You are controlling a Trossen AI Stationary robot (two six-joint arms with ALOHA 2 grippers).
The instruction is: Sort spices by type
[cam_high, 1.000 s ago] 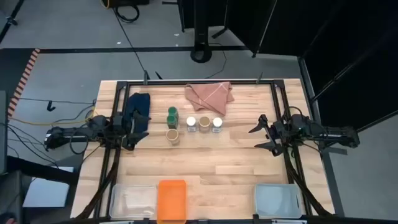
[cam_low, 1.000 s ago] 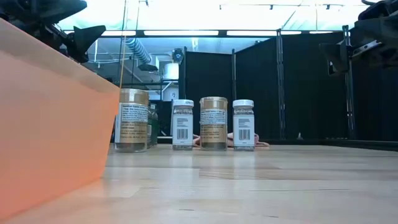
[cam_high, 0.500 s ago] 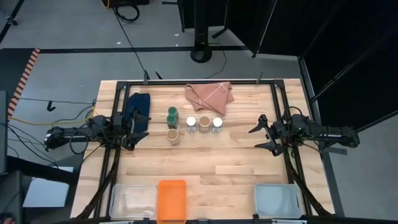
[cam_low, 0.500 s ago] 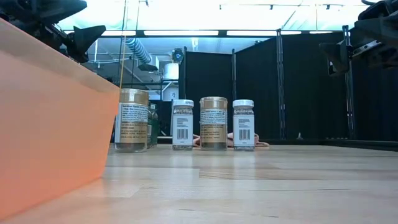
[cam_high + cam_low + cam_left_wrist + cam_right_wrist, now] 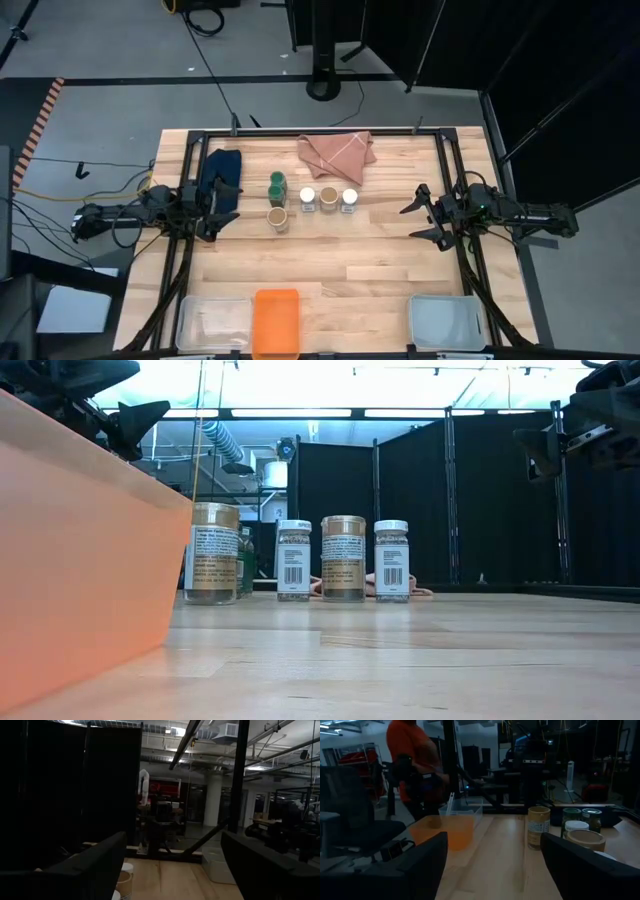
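Jars clustered mid-surface near pink cloth: white labels with barcodes, print too small to read. Left end effector and right end effector wide open, empty, at opposite edges.

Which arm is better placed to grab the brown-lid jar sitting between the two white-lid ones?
Probably the right. The tan-lid jar stands in the row's middle, nearer the open right gripper; the open left gripper would have to reach past the green-lid jars.
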